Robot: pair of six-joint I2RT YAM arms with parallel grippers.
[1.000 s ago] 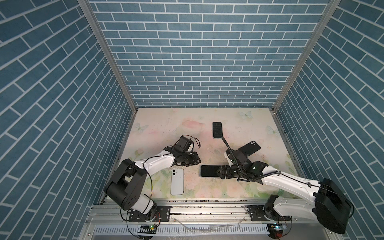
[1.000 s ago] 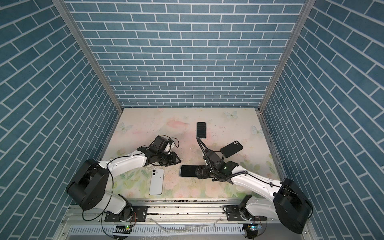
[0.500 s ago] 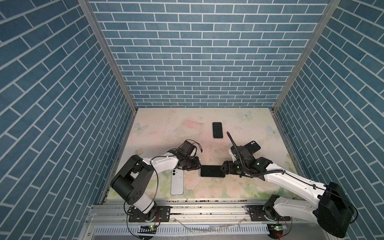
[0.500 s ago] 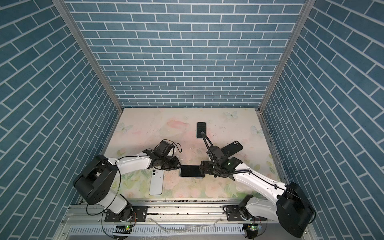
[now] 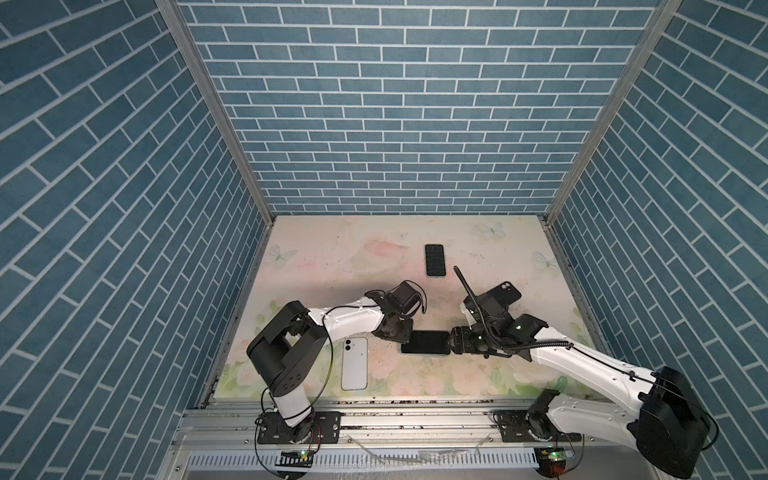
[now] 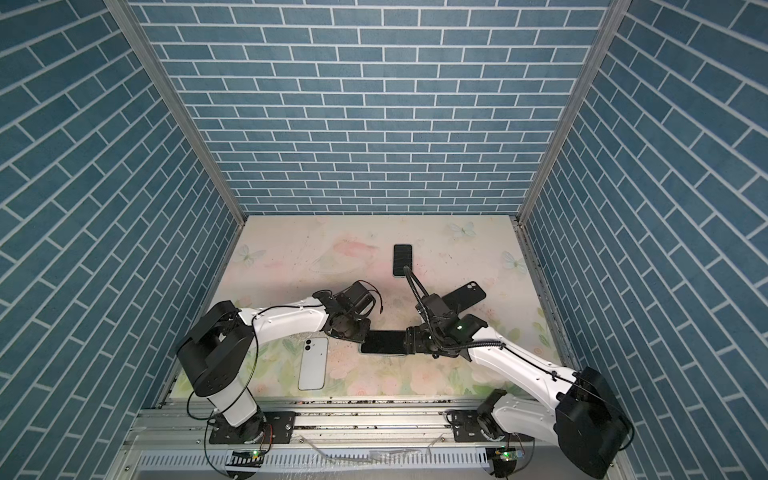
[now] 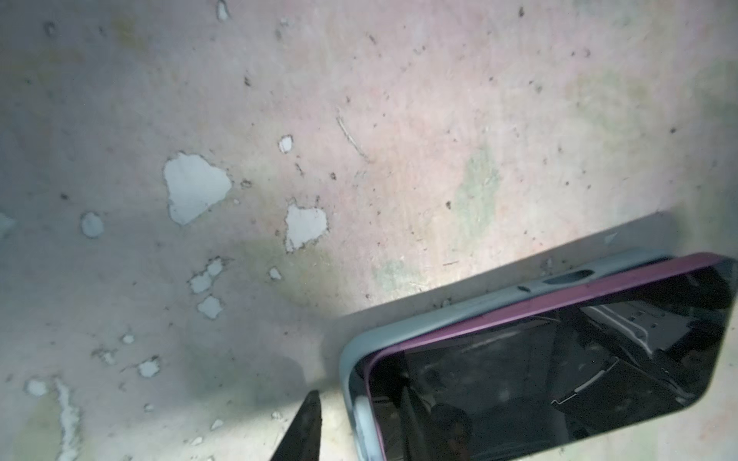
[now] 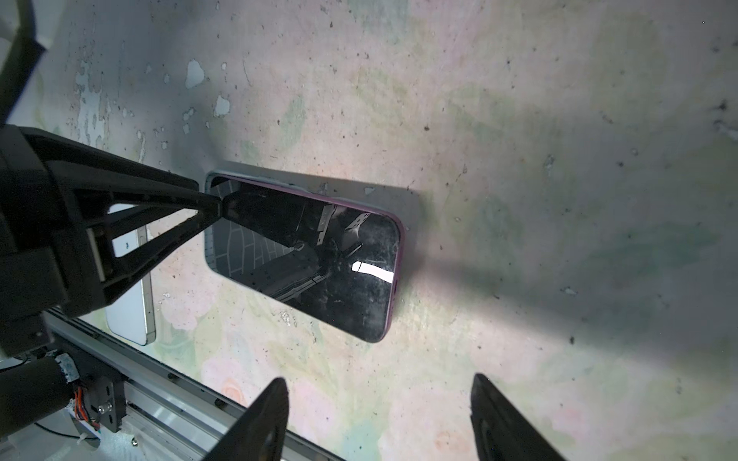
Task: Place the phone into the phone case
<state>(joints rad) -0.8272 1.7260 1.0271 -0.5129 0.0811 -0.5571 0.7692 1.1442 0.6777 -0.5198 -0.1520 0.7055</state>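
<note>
- Phone (image 5: pixel 424 342), purple-edged and screen up, is lying crosswise near the front middle of the table (image 5: pixel 332 257). It is sitting on the grey phone case (image 7: pixel 459 309), between your two claws.
- The corner nearest your left claw (image 8: pixel 215 209) is sitting inside the case's rim. Along one long side the purple edge is riding just above the grey rim. It seems only partly seated, though the wrist view is dim there.
- Your left claw is touching that corner of the screen with its tip. Its jaws are slightly apart.
- Your right claw (image 8: pixel 378 383) is hanging just beside the phone's opposite short end, jaws spread wide with nothing between them.
- A white phone (image 5: pixel 354 363) is lying back up near the front left, beside the left arm.
- A black phone (image 5: pixel 435 260) is lying farther back, well apart from the rest.
- A black slab (image 5: pixel 505 293) with a camera hole is lying behind the right arm, which is partly hiding it.
</note>
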